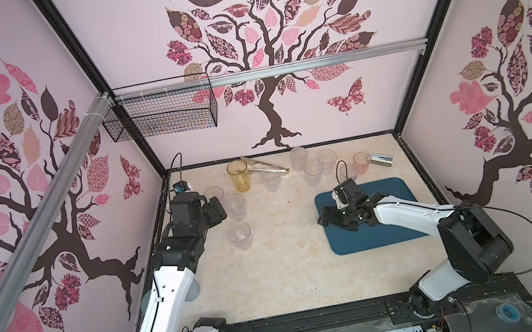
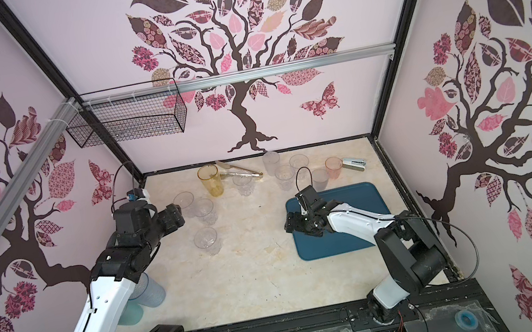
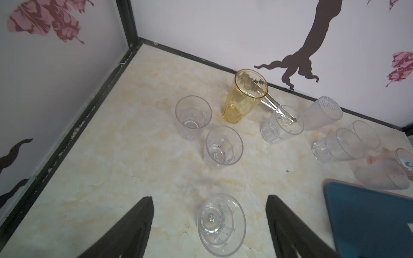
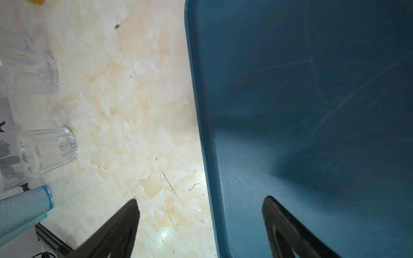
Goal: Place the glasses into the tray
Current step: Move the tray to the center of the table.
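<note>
Left gripper (image 3: 210, 198) open, empty near a clear glass (image 3: 221, 225); right gripper (image 4: 201, 199) open, empty above tray (image 4: 201, 89) edge

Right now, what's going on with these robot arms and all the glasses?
The job is putting the glasses into the tray, and none is in it yet; they sit on the table. The left pincer hangs open above a clear glass, not touching it. The right pincer is open and empty over the tray's edge.
</note>
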